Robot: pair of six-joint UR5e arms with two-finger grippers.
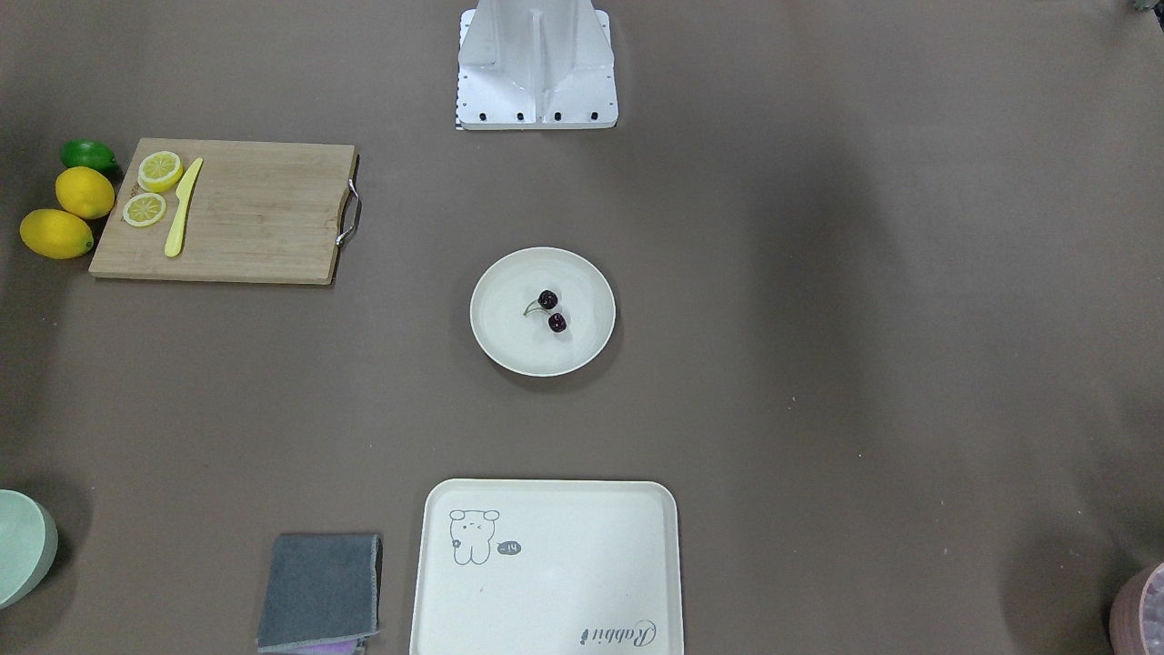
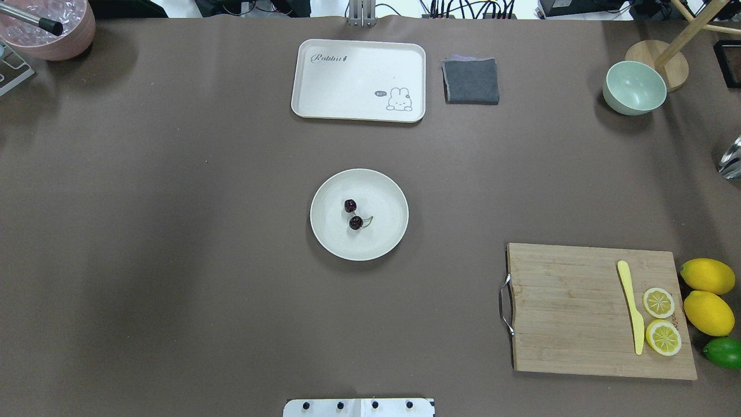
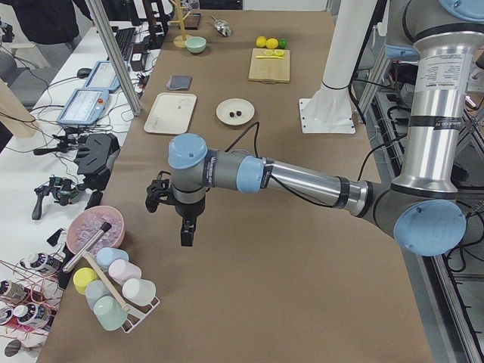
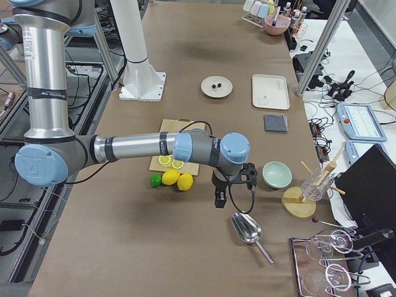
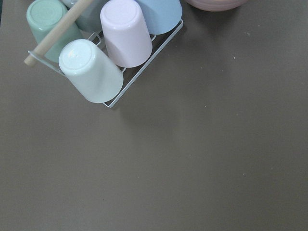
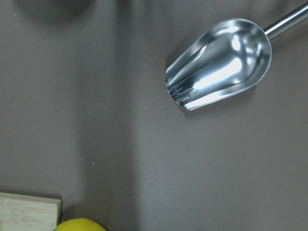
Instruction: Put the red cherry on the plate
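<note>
The red cherry (image 2: 354,214), a dark pair on thin stems, lies inside the round cream plate (image 2: 382,237) at the table's centre. It also shows in the front view as cherry (image 1: 551,311) on plate (image 1: 509,350). Neither arm is near the plate. My left gripper (image 3: 186,236) hangs above the table's left end near the cup rack, seen only from the side, so I cannot tell its state. My right gripper (image 4: 219,199) hovers over the right end between the lemons and a metal scoop, and I cannot tell its state either. No fingers show in the wrist views.
A cutting board (image 2: 579,307) carries lemon slices (image 2: 660,318) and a yellow knife (image 2: 631,307), with lemons (image 2: 707,295) and a lime (image 2: 723,352) beside it. A rabbit tray (image 2: 359,81), grey cloth (image 2: 471,81), mint bowl (image 2: 634,88), metal scoop (image 6: 219,62) and cup rack (image 5: 103,53) stand around the edges.
</note>
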